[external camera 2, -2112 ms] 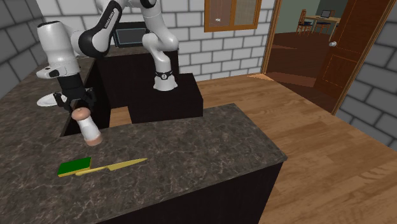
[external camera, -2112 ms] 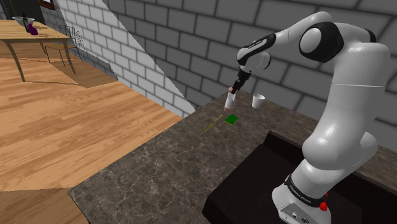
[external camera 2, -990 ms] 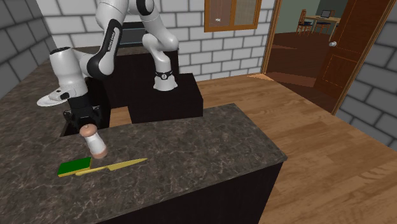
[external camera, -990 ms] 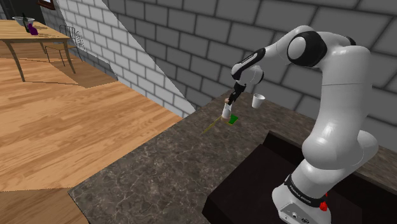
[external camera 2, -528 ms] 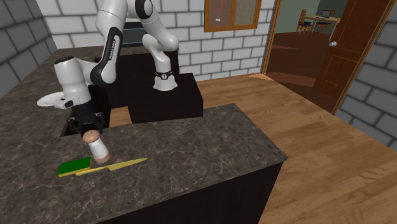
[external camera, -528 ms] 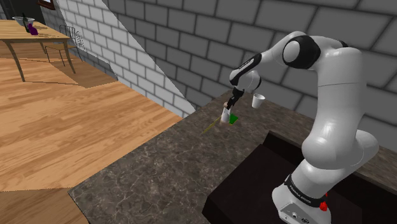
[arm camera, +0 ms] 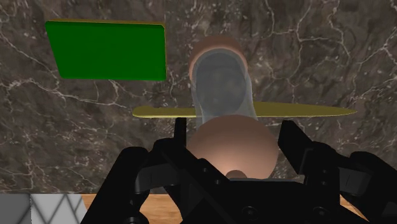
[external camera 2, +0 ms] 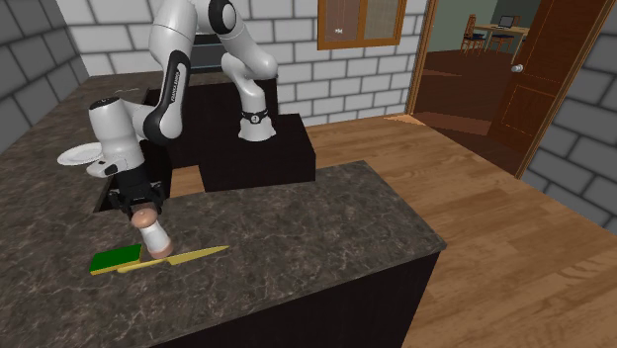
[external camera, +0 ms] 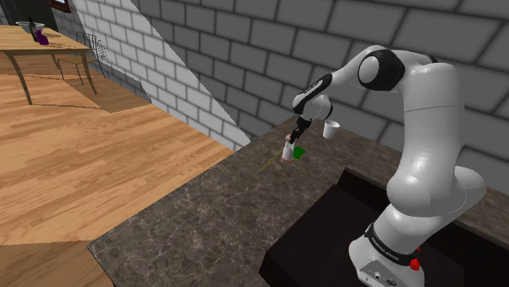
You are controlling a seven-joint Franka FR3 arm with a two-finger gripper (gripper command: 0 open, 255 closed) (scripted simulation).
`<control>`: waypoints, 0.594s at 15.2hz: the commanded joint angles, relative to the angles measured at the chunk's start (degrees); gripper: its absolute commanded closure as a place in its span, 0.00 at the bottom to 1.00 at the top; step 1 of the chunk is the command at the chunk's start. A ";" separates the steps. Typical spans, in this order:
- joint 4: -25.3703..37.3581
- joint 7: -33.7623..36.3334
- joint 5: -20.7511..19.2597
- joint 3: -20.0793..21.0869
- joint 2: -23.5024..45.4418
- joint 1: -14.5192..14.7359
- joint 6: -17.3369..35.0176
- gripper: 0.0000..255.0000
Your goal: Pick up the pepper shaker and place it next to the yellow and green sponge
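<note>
- Two black fingers (arm camera: 292, 140) of the end effector (external camera 2: 143, 206) pinch the rounded pinkish cap of the pepper shaker (external camera 2: 153, 234), one on each side.
- One thing is plain about the pepper shaker: it is upright rather than leaning, its pale body low over the dark marbled table (external camera 2: 297, 247). Whether its base touches the surface I cannot tell.
- One sponge (external camera 2: 116, 261), green on top with a yellow edge, lies flat just beside the pepper shaker, toward the second exterior view's left.
- One thin yellow knife (external camera 2: 188, 256) lies on the table; in the wrist view the pepper shaker's body crosses over it.
- One white cup (external camera: 330, 129) stands on the table near the end effector in the shoulder view.
- One white plate (external camera 2: 77, 154) sits farther back on the table, behind the white arm (external camera 2: 168, 79).
</note>
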 commanded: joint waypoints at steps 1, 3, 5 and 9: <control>0.02 -0.01 0.01 0.01 0.02 -0.01 0.03 1.00; 0.02 -0.01 0.01 0.01 0.02 -0.01 0.03 1.00; 0.01 -0.01 0.01 0.01 0.02 -0.01 0.03 0.00; 0.02 -0.01 0.01 0.01 0.02 -0.01 0.03 0.00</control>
